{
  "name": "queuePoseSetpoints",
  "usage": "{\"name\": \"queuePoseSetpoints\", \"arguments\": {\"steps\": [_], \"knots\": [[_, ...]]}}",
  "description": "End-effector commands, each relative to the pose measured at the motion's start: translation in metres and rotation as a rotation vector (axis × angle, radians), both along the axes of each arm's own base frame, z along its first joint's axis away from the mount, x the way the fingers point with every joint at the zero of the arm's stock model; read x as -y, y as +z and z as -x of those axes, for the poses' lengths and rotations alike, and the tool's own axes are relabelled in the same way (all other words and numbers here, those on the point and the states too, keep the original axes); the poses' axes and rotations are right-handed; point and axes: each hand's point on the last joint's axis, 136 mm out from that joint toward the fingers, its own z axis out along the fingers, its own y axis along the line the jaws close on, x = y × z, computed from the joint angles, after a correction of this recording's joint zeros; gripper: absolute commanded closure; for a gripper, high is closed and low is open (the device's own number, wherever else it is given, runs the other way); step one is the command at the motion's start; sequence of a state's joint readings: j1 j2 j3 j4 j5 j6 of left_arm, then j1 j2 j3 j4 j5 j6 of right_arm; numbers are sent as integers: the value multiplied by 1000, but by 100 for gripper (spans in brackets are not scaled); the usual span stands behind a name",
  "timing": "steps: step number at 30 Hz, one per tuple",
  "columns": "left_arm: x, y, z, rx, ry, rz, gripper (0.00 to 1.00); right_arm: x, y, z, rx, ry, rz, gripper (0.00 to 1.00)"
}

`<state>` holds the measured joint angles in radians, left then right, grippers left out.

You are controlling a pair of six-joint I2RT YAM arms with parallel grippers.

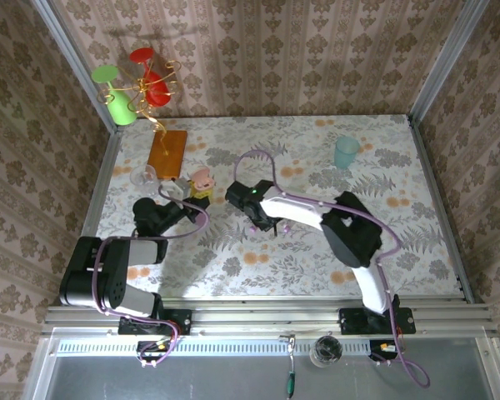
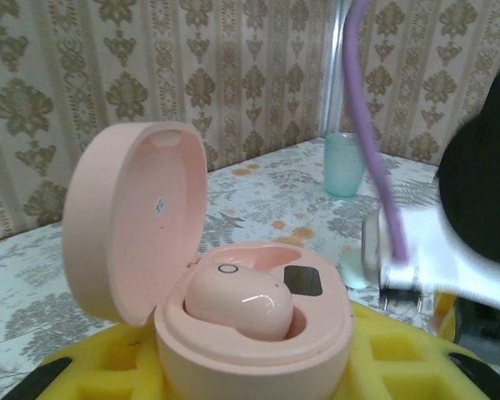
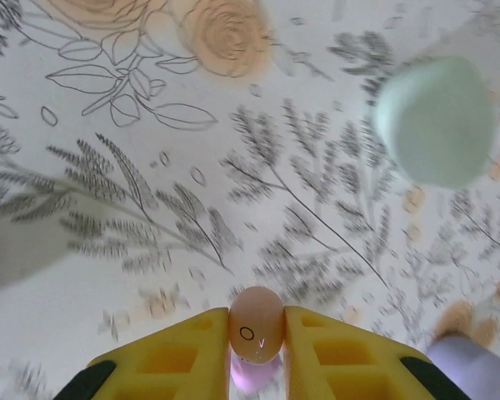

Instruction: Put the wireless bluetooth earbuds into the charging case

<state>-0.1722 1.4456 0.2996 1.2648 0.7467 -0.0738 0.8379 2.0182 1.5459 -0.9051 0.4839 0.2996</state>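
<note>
While the left gripper (image 2: 254, 371) clamped the open charging case (image 2: 258, 342), one pink earbud (image 2: 237, 304) sat in its well. The right gripper (image 3: 257, 358) pinched a second pink earbud (image 3: 255, 329) above the table (image 3: 150, 208), not yet inserted.

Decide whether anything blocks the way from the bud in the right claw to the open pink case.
Nothing visible does. An open gap separates the right claw, shut on its bud, from the case. The lid is tipped back, and the free socket beside the seated bud is uncovered.
</note>
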Motion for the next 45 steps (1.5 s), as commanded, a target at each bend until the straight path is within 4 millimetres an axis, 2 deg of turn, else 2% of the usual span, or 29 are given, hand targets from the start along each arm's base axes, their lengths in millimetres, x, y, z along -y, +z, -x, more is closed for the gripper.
{"name": "queuePoseSetpoints", "arguments": {"steps": [1,5,10,15,19,23,34,45], "knots": [[15,7,7,63,-71,-21,68,-6,44,9,24,-46,-207,77],[31,5,17,87,-149,-39,68,-17,76,25,-10,-31,-430,78],[51,6,31,105,-269,-45,68,-47,120,43,-98,22,-792,78],[66,7,43,99,-371,-37,69,-69,154,53,-162,94,-1008,79],[72,7,49,90,-426,-31,69,-84,172,59,-197,153,-1105,78],[75,7,55,83,-458,-28,69,-90,180,59,-209,177,-1130,79],[79,9,67,92,-536,-28,69,-100,172,43,-204,169,-1105,79],[78,17,72,112,-544,-23,69,-99,156,34,-199,148,-1052,81]]}}
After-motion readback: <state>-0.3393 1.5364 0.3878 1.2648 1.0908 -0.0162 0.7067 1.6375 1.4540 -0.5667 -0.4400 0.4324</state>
